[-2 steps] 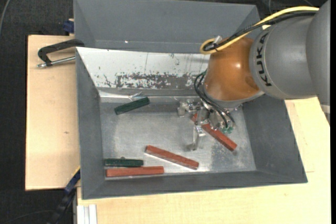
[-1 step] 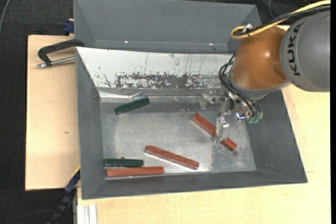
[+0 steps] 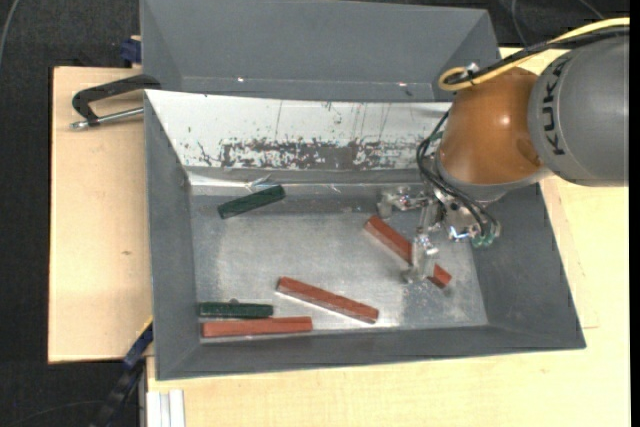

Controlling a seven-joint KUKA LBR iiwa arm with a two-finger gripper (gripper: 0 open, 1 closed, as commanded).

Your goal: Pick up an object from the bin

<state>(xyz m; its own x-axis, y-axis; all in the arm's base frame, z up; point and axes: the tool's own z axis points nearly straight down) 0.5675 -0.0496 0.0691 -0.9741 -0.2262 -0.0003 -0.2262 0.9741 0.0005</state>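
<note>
Gripper low over a slanted red-brown bar in the grey bin.
The bar runs directly beneath the gripper; whether the gripper is spread or pinching it cannot be told. Just left of it lies a second red-brown bar. Farther left, a dark green bar sits beside a third red bar. Another green bar lies up-left.

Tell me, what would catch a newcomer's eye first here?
The arm's big orange cover on the right stands out, with its pincer down over a slanting reddish stick on the right of the grey bin. A dark green stick lies near the back wall, and a long red stick towards the front.
</note>
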